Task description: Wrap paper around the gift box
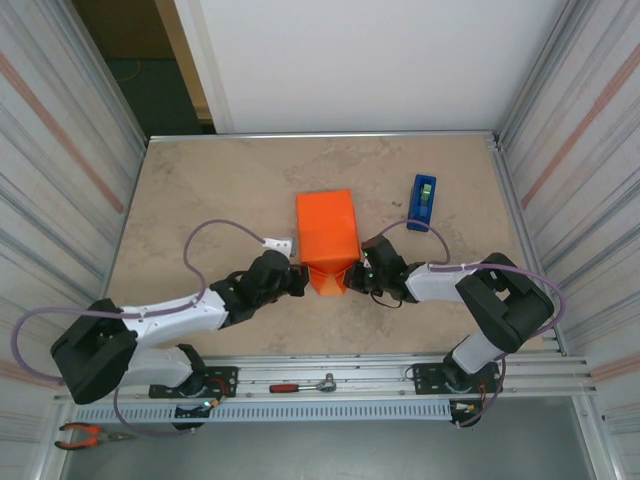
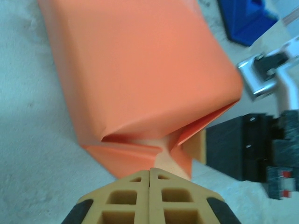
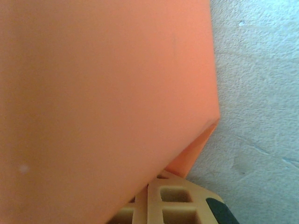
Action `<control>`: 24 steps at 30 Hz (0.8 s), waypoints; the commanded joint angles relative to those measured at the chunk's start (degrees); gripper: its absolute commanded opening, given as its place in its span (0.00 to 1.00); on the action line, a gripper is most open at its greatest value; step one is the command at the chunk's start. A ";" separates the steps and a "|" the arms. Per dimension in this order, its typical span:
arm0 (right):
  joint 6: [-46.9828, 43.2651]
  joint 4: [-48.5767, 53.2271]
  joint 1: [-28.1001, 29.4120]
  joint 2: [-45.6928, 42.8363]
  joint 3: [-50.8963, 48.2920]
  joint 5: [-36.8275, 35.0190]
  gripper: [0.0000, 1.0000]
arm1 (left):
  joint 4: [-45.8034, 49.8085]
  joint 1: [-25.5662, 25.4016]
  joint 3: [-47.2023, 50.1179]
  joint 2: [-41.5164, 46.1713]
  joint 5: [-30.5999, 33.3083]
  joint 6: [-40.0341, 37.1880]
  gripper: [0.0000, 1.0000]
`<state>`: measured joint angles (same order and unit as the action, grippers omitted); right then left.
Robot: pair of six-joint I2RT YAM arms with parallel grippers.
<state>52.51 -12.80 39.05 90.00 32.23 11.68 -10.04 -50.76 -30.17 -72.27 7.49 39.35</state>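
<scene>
The orange paper lies wrapped round the gift box, which is hidden under it, in the middle of the table. Its near end is folded into a pointed flap. My left gripper is shut, and its fingertips meet in the air by the left side of that flap. A pale patch shows in the open fold; I cannot tell what it is. My right gripper is shut against the flap's right side. In the right wrist view its jaws sit closed, partly under the paper.
A blue tape dispenser stands to the right of the wrapped box, also in the left wrist view's top right corner. A red-handled tool lies on the front rail and pliers at the near left. Corrugated walls close both sides.
</scene>
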 commanded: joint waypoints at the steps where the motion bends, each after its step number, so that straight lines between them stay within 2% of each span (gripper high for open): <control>1: 0.84 3.79 0.92 0.28 -1.29 -0.66 0.00 | -0.14 -0.03 0.66 -3.36 -1.40 -1.82 0.00; 11: 0.75 4.01 0.95 0.57 -1.03 -0.70 0.00 | -6.21 -0.83 -4.22 -15.21 -3.82 -3.22 0.00; 24: 0.71 3.92 1.03 0.88 -0.72 -0.22 0.00 | -1.42 -0.39 -10.65 -22.65 -6.69 -4.17 0.00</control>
<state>52.51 -12.78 39.16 90.00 32.23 11.57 -13.52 -51.16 -38.98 -93.58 2.00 36.62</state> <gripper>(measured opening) 0.042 0.049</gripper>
